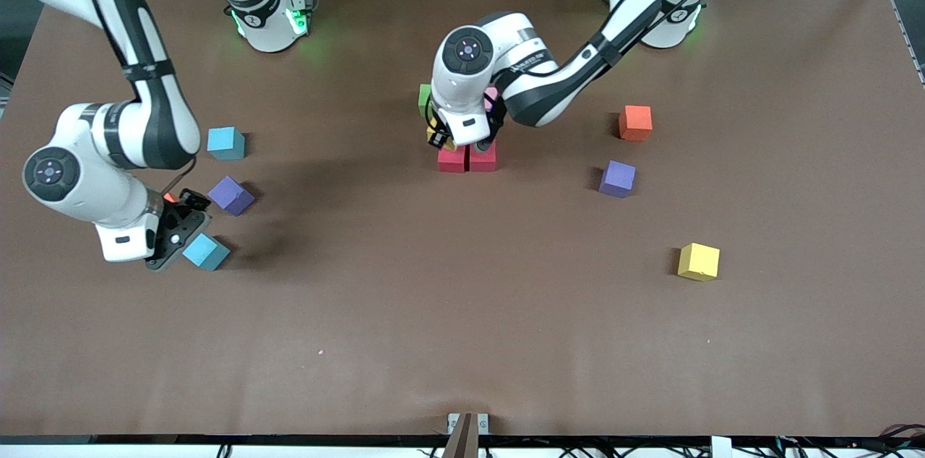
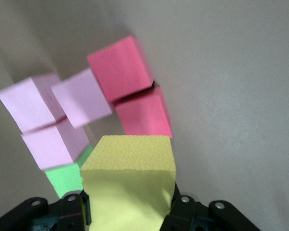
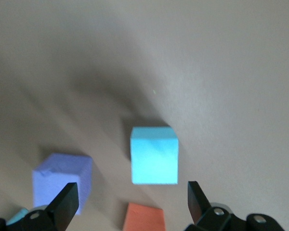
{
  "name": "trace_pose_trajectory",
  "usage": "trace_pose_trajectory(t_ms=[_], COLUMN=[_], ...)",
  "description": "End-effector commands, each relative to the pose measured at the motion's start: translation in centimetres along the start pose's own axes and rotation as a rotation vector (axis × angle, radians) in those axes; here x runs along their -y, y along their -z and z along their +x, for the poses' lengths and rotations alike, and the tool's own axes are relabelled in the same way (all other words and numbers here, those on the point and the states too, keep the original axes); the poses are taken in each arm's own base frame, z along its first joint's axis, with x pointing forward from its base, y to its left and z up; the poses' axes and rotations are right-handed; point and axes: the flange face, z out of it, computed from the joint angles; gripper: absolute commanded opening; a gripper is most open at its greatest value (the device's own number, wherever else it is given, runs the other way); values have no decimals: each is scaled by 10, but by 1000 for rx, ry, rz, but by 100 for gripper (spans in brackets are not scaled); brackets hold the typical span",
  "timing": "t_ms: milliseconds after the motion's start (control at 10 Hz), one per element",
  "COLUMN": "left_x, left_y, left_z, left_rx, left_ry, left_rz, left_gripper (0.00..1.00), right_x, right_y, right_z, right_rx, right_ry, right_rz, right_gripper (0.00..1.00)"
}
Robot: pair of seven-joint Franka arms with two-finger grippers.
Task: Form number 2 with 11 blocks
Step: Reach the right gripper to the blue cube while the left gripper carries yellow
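- Blocks counted in the front view: two light blue, two purple, two orange and one loose yellow lie scattered on the tabletop; two red sit side by side at mid-table
- Light blue blocks and and one purple block lie toward the right arm's end; one orange block, second purple block and loose yellow block toward the left arm's end
- Left claw pinches a yellow block over the unfinished number 2; its wrist view shows three pink blocks, two red blocks, one green block there
- Right claw, fingers spread, hovers beside the nearer light blue block, holding nothing
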Motion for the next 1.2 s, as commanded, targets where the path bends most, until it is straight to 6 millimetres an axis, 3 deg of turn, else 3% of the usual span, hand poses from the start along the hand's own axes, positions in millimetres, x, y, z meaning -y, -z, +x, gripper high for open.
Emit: trace_pose_trajectory(t_ms=[0, 299, 399, 498, 1096], left_x=[4, 11, 14, 13, 3], left_y=[-27, -42, -47, -49, -96], left_z=[-21, -40, -46, -48, -38], left_rx=[-32, 0, 16, 32, -24], left_ry=[125, 241, 273, 285, 279], left_rz=[-41, -66, -71, -79, -117], left_gripper=[43, 43, 43, 43, 44], right_x=[-9, -14, -17, -19, -12], right_y=[-18, -52, -73, -81, -106], right_z=[-5, 7, 1, 1, 4], right_rx=[-45, -65, -62, -66, -60], right_ry=[16, 125, 176, 176, 185], right_rz=[51, 0, 14, 24, 52], right_gripper=[100, 100, 100, 100, 100])
